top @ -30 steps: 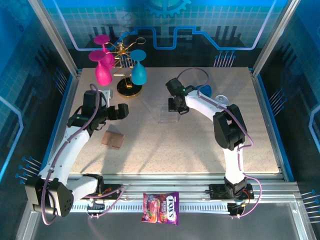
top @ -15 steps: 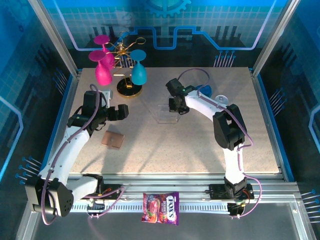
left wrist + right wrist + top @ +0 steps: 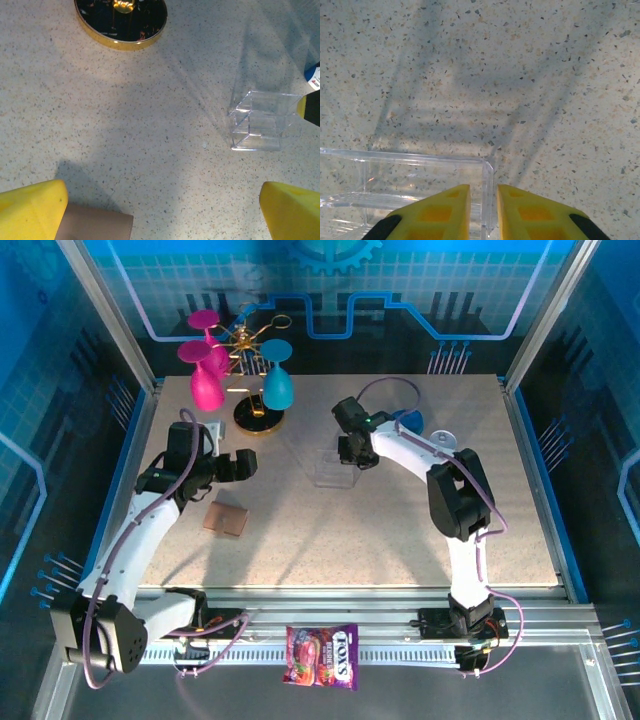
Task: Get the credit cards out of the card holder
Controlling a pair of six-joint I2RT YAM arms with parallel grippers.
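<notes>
The card holder (image 3: 227, 517), a flat brown wallet, lies closed on the table left of centre; its corner (image 3: 95, 226) shows at the bottom of the left wrist view. The credit cards are hidden. My left gripper (image 3: 244, 465) hovers just beyond the wallet, wide open, yellow fingers (image 3: 33, 210) far apart over bare tabletop. My right gripper (image 3: 483, 194) is at a clear plastic box (image 3: 335, 470) mid-table. Its fingers (image 3: 437, 212) straddle the box's right wall (image 3: 488, 200), slightly apart, with a thin gap on each side.
A gold stand (image 3: 258, 418) with pink and teal glasses stands at the back left; its black base (image 3: 121, 20) shows in the left wrist view. A blue item (image 3: 408, 421) and a white disc (image 3: 441, 439) lie behind the right arm. A candy packet (image 3: 322, 655) rests on the front rail.
My right gripper's jaws have parted a little from the clear box's wall, and the box looks slightly shifted. The left arm and the wallet have not moved.
</notes>
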